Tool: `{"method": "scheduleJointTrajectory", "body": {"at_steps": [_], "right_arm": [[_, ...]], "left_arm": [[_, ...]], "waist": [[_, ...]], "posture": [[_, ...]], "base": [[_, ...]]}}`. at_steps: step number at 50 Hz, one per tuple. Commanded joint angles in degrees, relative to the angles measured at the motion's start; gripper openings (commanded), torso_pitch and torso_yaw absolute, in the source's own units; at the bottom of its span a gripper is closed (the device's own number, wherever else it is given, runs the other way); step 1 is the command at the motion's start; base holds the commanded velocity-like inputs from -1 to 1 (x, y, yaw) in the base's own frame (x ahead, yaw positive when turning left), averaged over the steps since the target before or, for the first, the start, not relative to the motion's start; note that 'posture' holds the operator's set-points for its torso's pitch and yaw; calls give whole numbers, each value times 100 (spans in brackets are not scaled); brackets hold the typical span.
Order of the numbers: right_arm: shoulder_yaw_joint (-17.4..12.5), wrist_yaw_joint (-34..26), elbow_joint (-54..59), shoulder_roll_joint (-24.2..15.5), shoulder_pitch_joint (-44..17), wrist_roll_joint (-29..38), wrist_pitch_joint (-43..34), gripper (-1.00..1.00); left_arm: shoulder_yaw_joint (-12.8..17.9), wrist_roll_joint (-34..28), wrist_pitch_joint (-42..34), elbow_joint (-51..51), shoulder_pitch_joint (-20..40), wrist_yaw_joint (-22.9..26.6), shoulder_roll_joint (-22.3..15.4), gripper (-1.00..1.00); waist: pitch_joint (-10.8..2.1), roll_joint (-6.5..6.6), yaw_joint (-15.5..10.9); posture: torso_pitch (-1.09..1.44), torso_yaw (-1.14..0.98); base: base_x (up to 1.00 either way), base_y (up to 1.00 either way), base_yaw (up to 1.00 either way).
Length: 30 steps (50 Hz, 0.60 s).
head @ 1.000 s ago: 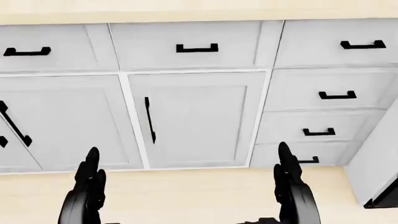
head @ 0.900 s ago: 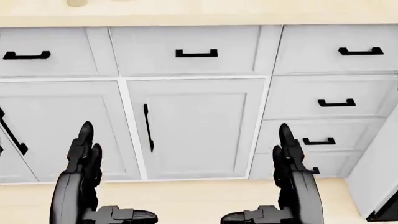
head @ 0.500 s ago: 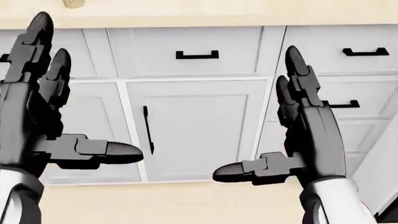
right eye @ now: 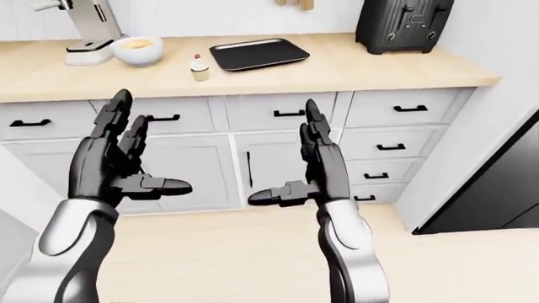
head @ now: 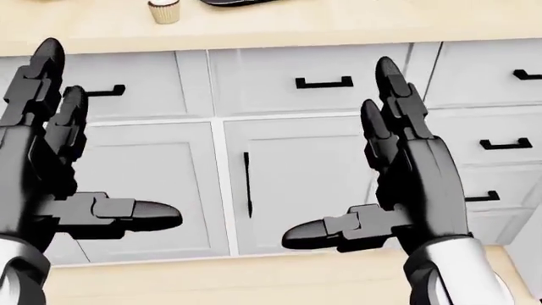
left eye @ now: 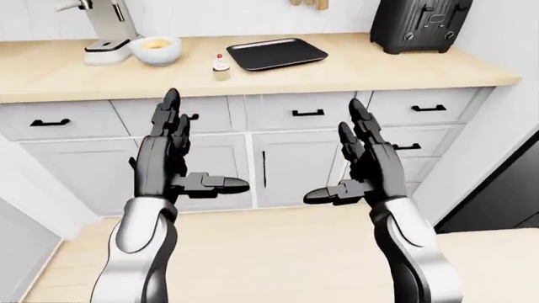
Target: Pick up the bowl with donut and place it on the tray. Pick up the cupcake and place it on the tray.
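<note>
A long pale wood worktop is seen running across the top of the eye views, with white cabinets and drawers with black handles below it and a light wood floor underneath. A black toaster-like appliance is parked at the worktop's right end, and a white stand mixer at the left. The black tray is laid flat near the middle of the worktop. Just left of it, apart from it, the cupcake is stood upright, and further left the white bowl with donut is set right beside the mixer's base. Both hands are held up well short of the worktop, nothing in them — the left hand is spread wide, fingers pointed up and thumb stuck out to the right, and the right hand is mirrored, fingers up and splayed, thumb out to the left.
</note>
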State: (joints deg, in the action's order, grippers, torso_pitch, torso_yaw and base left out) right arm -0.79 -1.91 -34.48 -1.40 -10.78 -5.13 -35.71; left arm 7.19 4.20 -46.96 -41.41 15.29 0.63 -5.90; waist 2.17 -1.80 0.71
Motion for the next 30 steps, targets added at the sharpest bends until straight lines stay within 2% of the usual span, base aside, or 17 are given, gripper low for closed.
{"method": "scheduleJointTrajectory", "body": {"at_steps": [1, 2, 3, 4, 6, 7, 11, 13, 14, 15, 16, 17, 18, 19, 21, 27, 30], "right_arm": [[4, -7, -112, -10, -84, -12, 146, 100], [12, -4, -100, -9, -74, -3, 161, 100], [26, 2, -114, -2, -53, 5, 165, 100], [36, 1, -129, -1, -46, 9, 159, 100], [42, -24, -123, -6, -44, 15, 193, 100], [63, -45, -94, -12, -21, 40, 243, 100], [68, -118, -142, 7, 42, 12, 292, 100], [84, -129, -159, 10, 10, 14, 269, 100], [95, -131, -172, 16, -8, 14, 258, 100], [104, -131, -192, 21, -11, 15, 250, 100], [113, -136, -208, 27, -4, 11, 248, 100], [126, -143, -221, 31, 3, 11, 249, 100], [139, -154, -228, 35, 8, 10, 258, 100], [144, -160, -229, 38, 12, 8, 267, 100], [141, -177, -143, 47, 8, 4, 346, 100], [134, -209, -19, 50, -5, -5, 488, 100], [138, -209, -32, 51, -1, -9, 494, 100]], "left_arm": [[-4, 27, 137, -153, 99, 11, -11, 100], [-12, 23, 133, -168, 86, 11, -14, 100], [-8, 30, 124, -180, 78, 15, -11, 100], [-11, 29, 112, -194, 76, 15, -12, 100], [-34, 22, 107, -206, 69, 17, -8, 100], [-46, 15, 106, -201, 70, 17, -4, 100], [-67, 0, 45, -232, 108, 23, 7, 100], [-51, 5, -3, -248, 155, 23, -5, 100], [-50, 3, 3, -230, 180, 26, -12, 100], [-55, 1, 20, -214, 178, 30, -12, 100], [-62, -5, 52, -203, 152, 37, -11, 100], [-56, -7, 75, -196, 134, 44, -10, 100], [-38, -3, 102, -188, 107, 54, -9, 100], [-35, -3, 105, -198, 93, 55, -7, 100], [-48, -4, 150, -153, 77, 62, 6, 100], [-60, 5, 125, -181, 79, 68, 3, 100], [-56, -2, 115, -184, 96, 77, -7, 100]], "waist": [[-68, -41, 18], [-125, -192, 24], [-111, -113, 117], [-56, -83, 42], [-119, -132, 39], [-155, -116, 22], [-124, 25, 36], [-141, 204, 44], [-160, 342, 54], [-196, 540, 59], [-287, 868, 40], [-269, 680, 7], [-160, 635, -16], [-132, 593, -41], [-164, 438, -55], [-47, 92, -68], [-107, -150, -45]], "posture": [[0, 0], [0, 0], [0, 0], [0, 0], [0, 0], [0, 0], [0, 0], [0, 0], [0, 0], [0, 0], [0, 0], [0, 0], [0, 0], [0, 0], [0, 0], [0, 0], [0, 0]], "base": [[0, 51, 0], [0, 50, 0], [0, 51, 0], [0, 51, 0], [0, 50, 0], [0, 52, 0], [0, 69, 0], [0, 70, 0], [0, 69, 0], [0, 69, 0], [0, 70, 0], [0, 69, 0], [0, 70, 0], [0, 69, 0], [0, 70, 0], [0, 69, 0], [0, 69, 0]]}}
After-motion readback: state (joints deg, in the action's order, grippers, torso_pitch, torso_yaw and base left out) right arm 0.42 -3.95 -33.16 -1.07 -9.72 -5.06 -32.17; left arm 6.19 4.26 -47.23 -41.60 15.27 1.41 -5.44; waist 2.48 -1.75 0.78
